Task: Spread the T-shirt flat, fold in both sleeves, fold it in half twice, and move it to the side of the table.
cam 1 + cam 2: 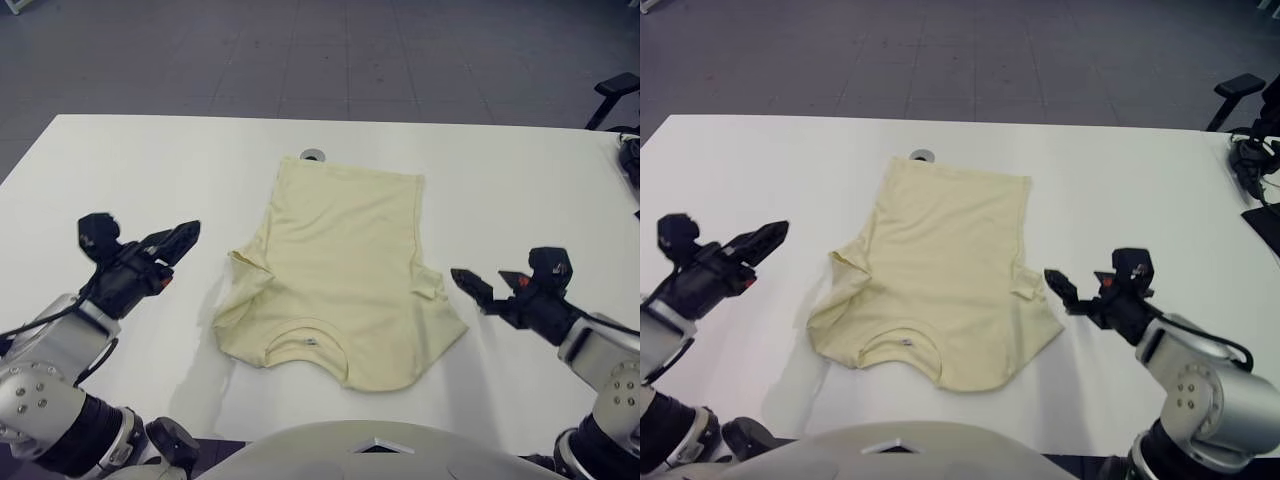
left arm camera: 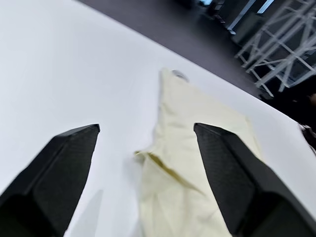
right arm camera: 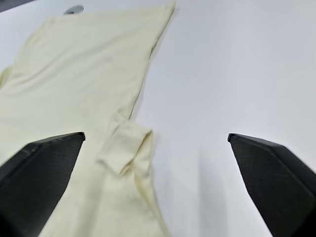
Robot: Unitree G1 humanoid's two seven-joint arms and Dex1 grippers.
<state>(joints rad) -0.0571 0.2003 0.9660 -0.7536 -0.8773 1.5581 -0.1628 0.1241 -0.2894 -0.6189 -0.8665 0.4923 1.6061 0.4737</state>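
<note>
**Lab / test bay, not a home**

Big white table with a cable grommet, on a grey tiled floor. Office chair and black cabling at the right edge (desk-side clutter). Bare metal trusswork in the background.

The T-shirt is lying in the middle of the table, its collar pointing toward 6 o'clock and its hem toward 12 o'clock. A round table insert is sitting at the shirt's 12 o'clock, touching the hem. The left gripper is sitting at the shirt's 9 o'clock and the right gripper at its 4 o'clock, both near the sleeves and apart from the cloth. A chair is standing on the floor beyond the table at 2 o'clock.
</note>
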